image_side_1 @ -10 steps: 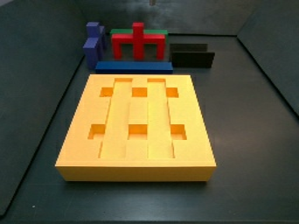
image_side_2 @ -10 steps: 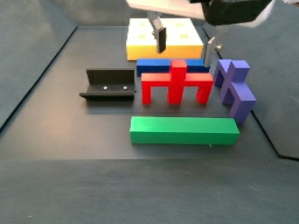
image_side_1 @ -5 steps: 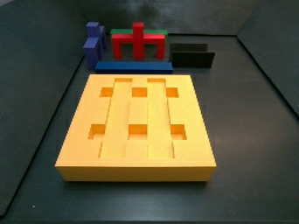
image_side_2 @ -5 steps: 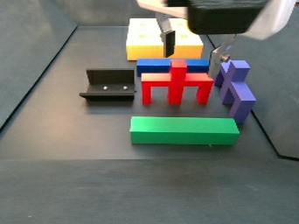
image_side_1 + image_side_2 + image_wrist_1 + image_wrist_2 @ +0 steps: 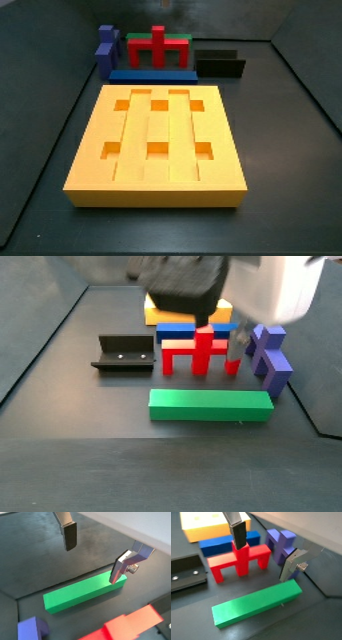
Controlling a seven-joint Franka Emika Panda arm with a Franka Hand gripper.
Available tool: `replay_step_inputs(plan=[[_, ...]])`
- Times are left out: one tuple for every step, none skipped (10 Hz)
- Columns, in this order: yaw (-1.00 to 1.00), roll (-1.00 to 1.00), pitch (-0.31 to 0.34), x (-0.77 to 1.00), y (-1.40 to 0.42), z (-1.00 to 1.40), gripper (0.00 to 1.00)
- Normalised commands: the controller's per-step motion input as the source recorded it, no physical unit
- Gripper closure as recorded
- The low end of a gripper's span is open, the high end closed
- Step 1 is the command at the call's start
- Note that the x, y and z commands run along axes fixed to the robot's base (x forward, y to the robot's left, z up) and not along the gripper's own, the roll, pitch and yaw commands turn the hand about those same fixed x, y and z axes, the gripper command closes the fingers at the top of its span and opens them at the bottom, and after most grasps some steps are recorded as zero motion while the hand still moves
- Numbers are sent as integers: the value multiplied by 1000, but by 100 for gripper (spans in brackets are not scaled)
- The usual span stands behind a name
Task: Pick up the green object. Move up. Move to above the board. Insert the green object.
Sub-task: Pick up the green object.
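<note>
The green object is a long plain green bar lying flat on the dark floor, seen in both wrist views [image 5: 80, 594] [image 5: 254, 603] and in a side view [image 5: 210, 405]. In a side view only its top edge [image 5: 138, 43] shows behind the red block. My gripper [image 5: 92, 563] [image 5: 262, 562] is open and empty, hanging above the bar and the red block, apart from both. In a side view the gripper [image 5: 218, 344] is a blurred bulk over the red block. The board [image 5: 158, 140] is yellow-orange with six square holes, and partly hidden behind the gripper in a side view [image 5: 158, 306].
A red pronged block [image 5: 203, 353] [image 5: 238, 559] stands between the green bar and a flat blue bar [image 5: 178, 331] [image 5: 228, 543]. A purple block [image 5: 271, 356] [image 5: 283, 543] stands beside them. The fixture [image 5: 124, 353] [image 5: 221, 63] stands on the other side. Walls edge the floor.
My gripper has moved toward the green bar and lower, now over the red block. The pieces have not moved.
</note>
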Motion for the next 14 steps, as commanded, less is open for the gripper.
replay_step_inputs(plan=[[-846, -6, 19, 49, 217, -717, 0], [-777, -11, 1, 57, 269, -674, 0], [-674, -39, 0, 63, 343, -640, 0], [-583, -94, 0, 83, 374, -586, 0], [-540, -153, -23, 20, 354, -440, 0], [-400, -206, -86, 0, 140, -246, 0], [-186, -210, -99, 134, 6, -220, 0], [-37, -214, -73, 323, 9, -203, 0], [0, -201, -101, 249, 29, -306, 0], [0, -180, -136, 69, 0, -317, 0], [0, -134, -121, 0, 0, -277, 0], [0, -127, -131, 0, 0, -226, 0], [0, -61, -107, -120, -3, -143, 0], [0, -51, -121, -143, -51, -189, 0]])
